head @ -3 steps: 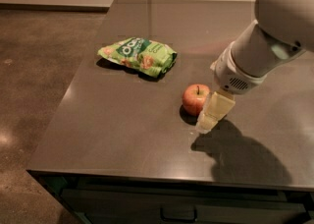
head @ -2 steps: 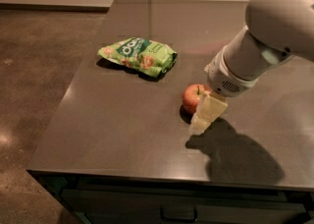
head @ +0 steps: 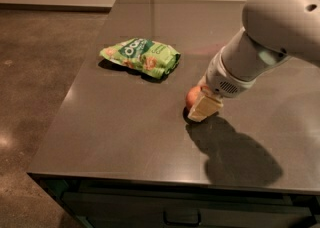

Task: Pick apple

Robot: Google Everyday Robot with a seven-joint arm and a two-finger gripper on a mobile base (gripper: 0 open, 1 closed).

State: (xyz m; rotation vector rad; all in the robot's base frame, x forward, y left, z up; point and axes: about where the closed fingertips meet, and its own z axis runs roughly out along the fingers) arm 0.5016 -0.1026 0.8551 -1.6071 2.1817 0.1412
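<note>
The apple (head: 192,97) is small and red-orange and sits on the dark table (head: 125,132), right of centre. Only its left side shows. The rest is hidden behind my gripper (head: 203,108), whose pale yellow end is down at the table, right against the apple's right and near side. The white arm (head: 260,47) reaches in from the upper right.
A green snack bag (head: 141,57) lies on the table to the upper left of the apple, well apart from it. The table's left edge (head: 70,97) and front edge (head: 150,179) drop to a brown floor. A drawer handle (head: 181,220) shows below the front edge.
The arm has shifted left and lower over the apple. The gripper now covers more of the apple than before. The apple and the bag have not moved.
</note>
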